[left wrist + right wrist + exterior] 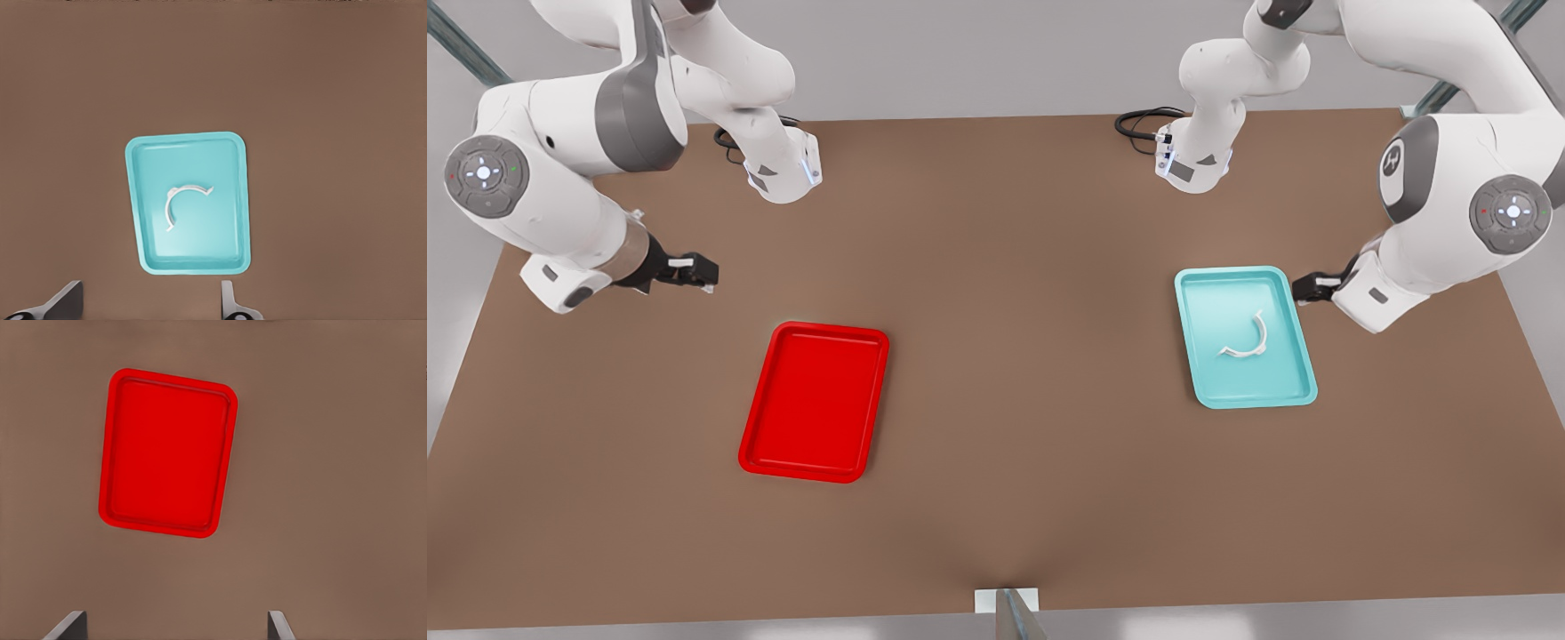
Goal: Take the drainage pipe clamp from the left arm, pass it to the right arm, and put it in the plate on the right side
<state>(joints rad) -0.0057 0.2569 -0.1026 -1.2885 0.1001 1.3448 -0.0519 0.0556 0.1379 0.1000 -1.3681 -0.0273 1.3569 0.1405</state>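
The white drainage pipe clamp (pixel 1263 336) lies loose inside a teal tray (pixel 1227 302) on the front view's right. My left gripper (pixel 1303 286) hangs open just beyond that tray's far corner, above the table and apart from the clamp. Its wrist view looks down on the clamp (pixel 175 193) and teal tray (pixel 213 160), with my left gripper (pixel 148 297) spread wide. The red plate (pixel 814 404) sits bare on the front view's left. My right gripper (pixel 703 271) hovers open behind it. From its wrist, the plate (pixel 167 453) lies ahead of my right gripper (pixel 175 623).
Everything rests on a brown table (pixel 1014 356). The two arm bases (pixel 783 169) (pixel 1192 160) stand at the far edge, with black cables (pixel 1138 120) beside them. A small metal bracket (pixel 1007 604) sticks up at the near edge.
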